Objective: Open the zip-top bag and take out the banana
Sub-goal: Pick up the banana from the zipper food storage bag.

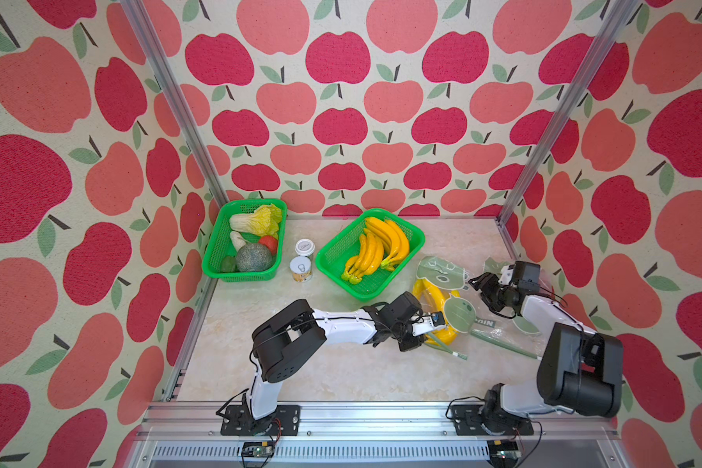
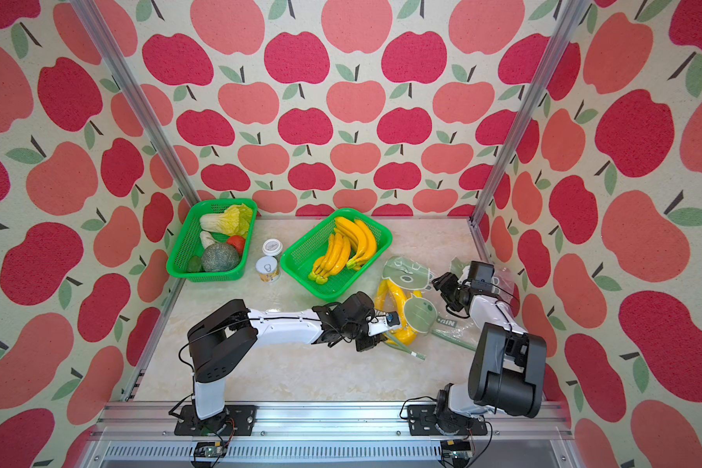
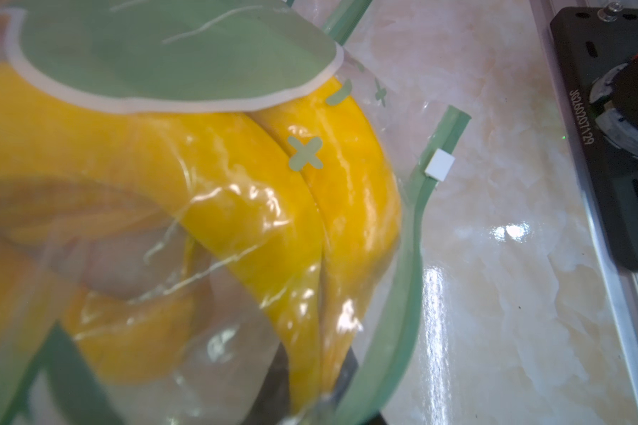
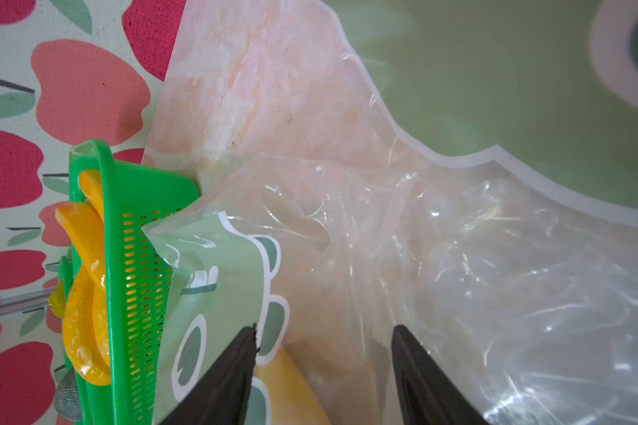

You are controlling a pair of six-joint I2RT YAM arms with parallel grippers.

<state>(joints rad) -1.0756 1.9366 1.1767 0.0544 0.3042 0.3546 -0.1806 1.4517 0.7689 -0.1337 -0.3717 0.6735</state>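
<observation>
the clear plastic zip-top bag [image 1: 458, 314] with pale green cartoon prints lies on the right side of the pale marble-look table [image 1: 300, 372]. one end is just beside the near corner of a green plastic mesh basket [image 1: 335, 259] that holds bunches of yellow bananas [image 1: 375, 247]. the curved yellow banana bunch [image 1: 426, 292] is inside the bag, at the end nearer that basket. in the left wrist view the banana bunch [image 3: 236, 206] shows through wrinkled film under a green print.

on the bag's near side two green zip strips lie apart from each other, one [image 1: 451, 351] running up to the left gripper [image 1: 428, 330] and the other [image 1: 503, 344] towards the right arm. a small white slider tab [image 3: 439, 165] sits on the strip. blurred plastic veils the left jaws, but they seem closed on the banana bunch's end through the bag's film by that strip.

the right gripper [image 1: 472, 281] is at the bag's far edge. its dark fingers [image 4: 236, 371] stand spread, with crumpled clear film ahead of them.

a second green basket [image 1: 215, 247] of vegetables stands in the far left corner. two small cans [image 1: 302, 259] stand between the baskets.
</observation>
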